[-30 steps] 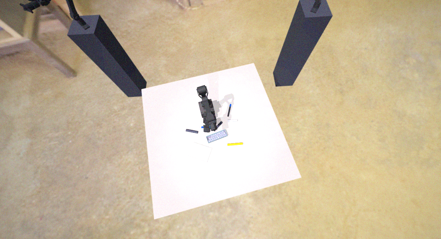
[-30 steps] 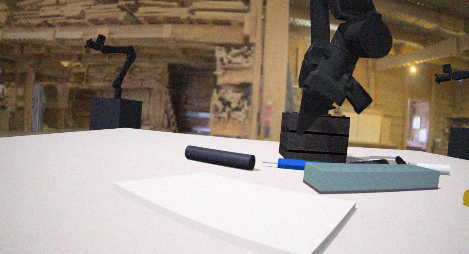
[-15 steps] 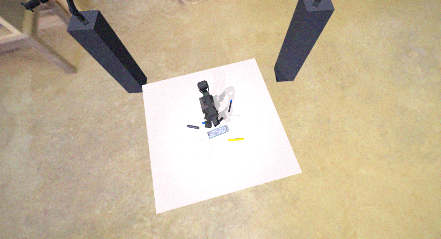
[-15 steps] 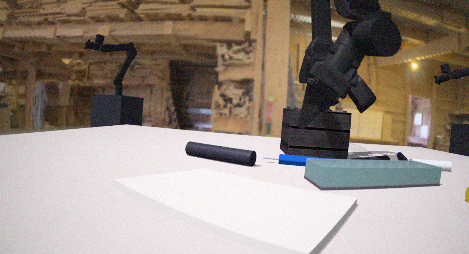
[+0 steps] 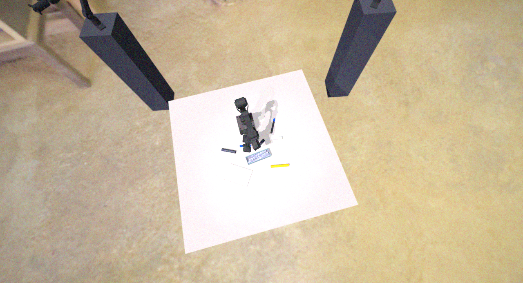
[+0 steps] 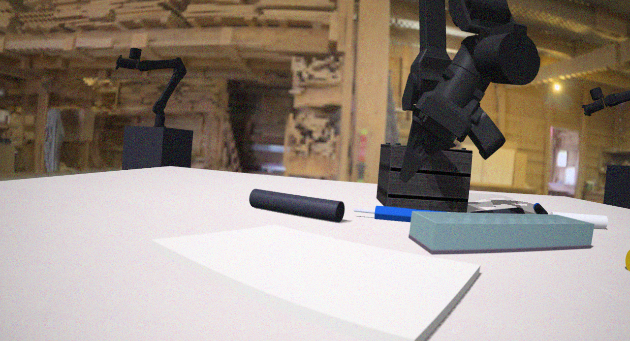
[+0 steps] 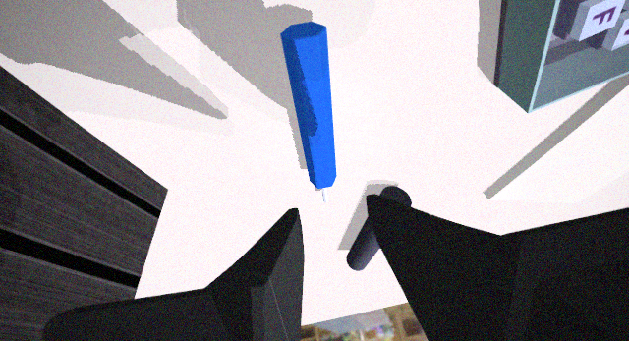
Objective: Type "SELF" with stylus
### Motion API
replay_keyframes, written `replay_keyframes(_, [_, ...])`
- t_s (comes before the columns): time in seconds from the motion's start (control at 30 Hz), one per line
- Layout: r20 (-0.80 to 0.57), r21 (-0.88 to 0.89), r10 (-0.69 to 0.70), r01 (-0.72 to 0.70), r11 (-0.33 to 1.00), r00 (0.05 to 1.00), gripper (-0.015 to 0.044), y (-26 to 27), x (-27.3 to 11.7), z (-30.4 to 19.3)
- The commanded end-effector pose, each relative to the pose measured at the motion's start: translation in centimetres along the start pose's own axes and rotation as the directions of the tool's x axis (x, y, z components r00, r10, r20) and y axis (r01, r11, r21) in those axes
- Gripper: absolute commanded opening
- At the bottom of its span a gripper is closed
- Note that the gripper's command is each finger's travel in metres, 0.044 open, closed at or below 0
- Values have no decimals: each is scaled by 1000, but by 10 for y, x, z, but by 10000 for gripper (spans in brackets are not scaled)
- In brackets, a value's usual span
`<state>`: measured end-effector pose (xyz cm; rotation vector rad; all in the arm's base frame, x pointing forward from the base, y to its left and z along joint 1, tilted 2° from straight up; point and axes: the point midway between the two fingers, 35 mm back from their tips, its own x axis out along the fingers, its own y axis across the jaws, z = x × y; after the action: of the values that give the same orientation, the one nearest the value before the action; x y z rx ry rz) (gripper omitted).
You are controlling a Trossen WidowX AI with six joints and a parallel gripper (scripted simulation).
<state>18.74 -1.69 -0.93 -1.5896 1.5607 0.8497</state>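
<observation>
The blue stylus (image 5: 241,146) (image 6: 392,213) (image 7: 316,110) lies flat on the table beside the arm's base, its thin pale tip pointing away from the keyboard. The keyboard (image 5: 258,156) (image 6: 506,236) (image 7: 515,46) is a green-sided tray of white lettered keys. In the wrist view only its corner shows at top right, with the F key (image 7: 603,16). My gripper (image 6: 405,176) (image 7: 333,210) is open and empty, above the table near the base. In the wrist view the stylus lies beyond the fingertips, not between them. In the top view the arm hides the fingers.
A dark cylinder (image 5: 229,150) (image 6: 296,204) (image 7: 363,255) lies off the stylus tip. Another dark cylinder (image 5: 262,141) lies behind the keyboard, near a black-and-blue pen (image 5: 272,127) and a white stick (image 6: 583,220). A yellow stick (image 5: 280,166) and a white pad (image 6: 317,268) lie in front. The base (image 6: 423,182) (image 7: 74,208) stands close.
</observation>
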Motion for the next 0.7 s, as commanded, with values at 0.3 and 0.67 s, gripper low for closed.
replay_keyframes(0.3, [-4, 3, 2, -2, 1000, 1000, 150, 0, 10, 5])
replay_keyframes(0.67, [-4, 3, 2, -2, 1000, 1000, 150, 0, 17, 9])
